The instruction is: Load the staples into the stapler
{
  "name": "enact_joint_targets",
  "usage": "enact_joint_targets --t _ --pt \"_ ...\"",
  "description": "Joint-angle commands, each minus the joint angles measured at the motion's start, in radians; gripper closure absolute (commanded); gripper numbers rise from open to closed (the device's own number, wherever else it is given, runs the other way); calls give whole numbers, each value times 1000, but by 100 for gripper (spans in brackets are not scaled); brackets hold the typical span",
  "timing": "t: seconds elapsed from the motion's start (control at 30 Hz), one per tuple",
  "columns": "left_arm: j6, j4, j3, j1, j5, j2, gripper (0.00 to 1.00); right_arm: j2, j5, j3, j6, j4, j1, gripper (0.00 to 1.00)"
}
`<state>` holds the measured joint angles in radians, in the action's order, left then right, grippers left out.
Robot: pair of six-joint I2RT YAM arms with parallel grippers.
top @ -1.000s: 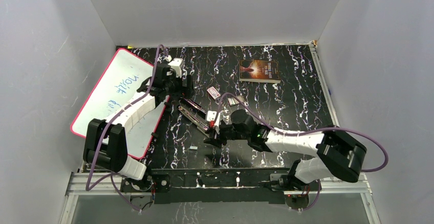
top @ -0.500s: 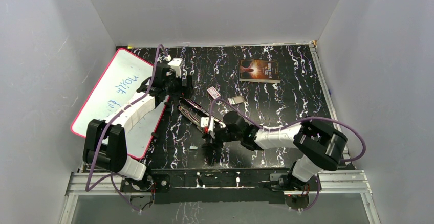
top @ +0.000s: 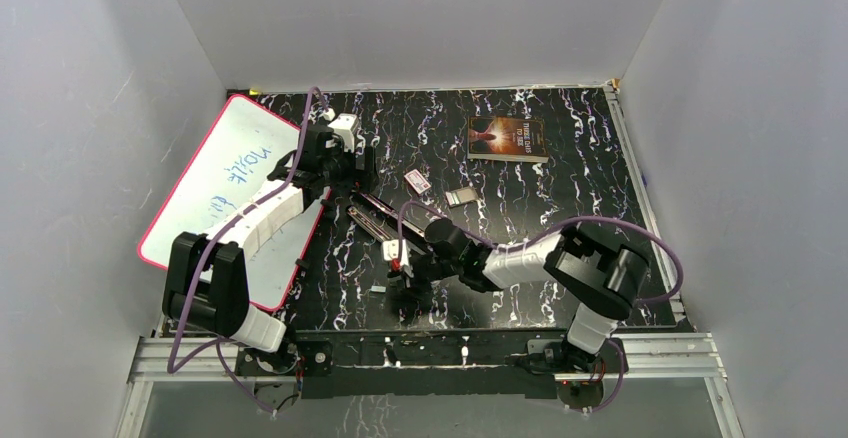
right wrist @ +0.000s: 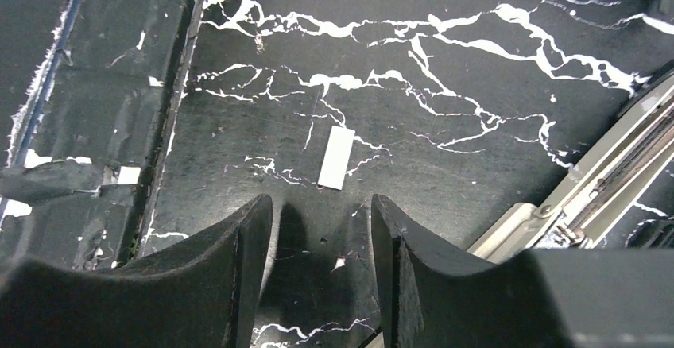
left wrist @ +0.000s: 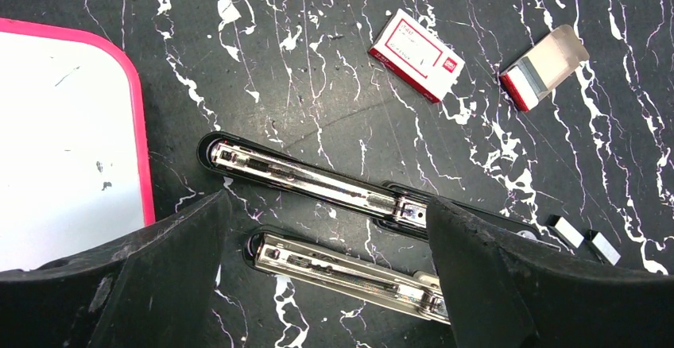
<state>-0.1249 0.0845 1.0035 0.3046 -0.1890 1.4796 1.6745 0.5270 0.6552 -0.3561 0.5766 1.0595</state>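
The stapler (top: pixel 372 216) lies swung open on the black marbled table, its two silvery arms (left wrist: pixel 318 183) (left wrist: pixel 342 267) side by side. My left gripper (left wrist: pixel 327 205) (top: pixel 350 180) hangs open over it, one finger either side of the lower arm and the right finger hiding its hinge end. One strip of staples (right wrist: pixel 336 157) (top: pixel 378 288) lies flat on the table just ahead of my right gripper (right wrist: pixel 322 213) (top: pixel 398 276), which is open and empty. Two more staples strips (left wrist: pixel 568 231) (left wrist: pixel 604 246) lie past the stapler's hinge.
A closed red-and-white staple box (left wrist: pixel 416 54) and an opened one (left wrist: pixel 544 66) lie beyond the stapler. A pink-rimmed whiteboard (top: pixel 225 183) leans at the left. A book (top: pixel 507 139) lies at the back. The table's front rail (right wrist: pixel 171 102) runs left of the strip.
My right arm has swung left and nearer the front edge, from over the stapler to the loose strip, and its jaws have widened. The left arm has not moved.
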Motion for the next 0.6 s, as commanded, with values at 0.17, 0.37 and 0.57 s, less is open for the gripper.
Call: enact_joint_targets --t 0.17,0.37,0.57 --pt "19 12 7 -4 15 -8 8 56 -60 52 91 106 -2 41" --pt "20 15 9 -4 16 -10 8 93 -72 40 128 141 5 40" --pt "21 17 10 -4 16 -6 8 99 -51 34 144 140 26 40"
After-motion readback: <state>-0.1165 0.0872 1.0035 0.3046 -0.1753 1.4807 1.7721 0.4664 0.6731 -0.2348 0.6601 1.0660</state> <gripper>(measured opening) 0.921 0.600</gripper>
